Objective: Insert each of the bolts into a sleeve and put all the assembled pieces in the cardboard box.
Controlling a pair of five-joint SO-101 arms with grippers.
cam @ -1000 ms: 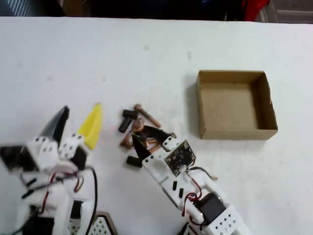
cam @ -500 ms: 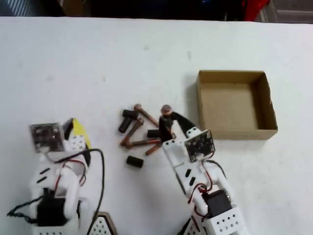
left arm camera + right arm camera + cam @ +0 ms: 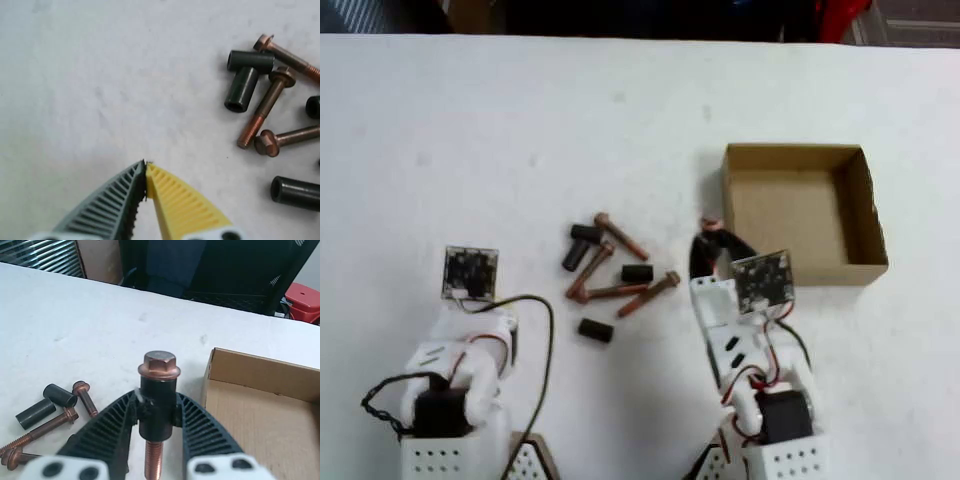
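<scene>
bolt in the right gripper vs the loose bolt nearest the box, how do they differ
The held bolt stands upright, head up; the loose bolt lies flat on the table. The held bolt sits inside a black sleeve; the loose bolt is bare. The right gripper clamps the held bolt's sleeve; the loose bolt is ungripped. Both are copper-coloured.

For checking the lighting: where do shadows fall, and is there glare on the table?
High view: the cardboard box throws a shadow on the table toward the loose bolts; no glare. Left wrist view: faint shadows beside the bolts and sleeves. Right wrist view: dark room behind the table; the sleeved bolt in the right pincer shines at its head.
</scene>
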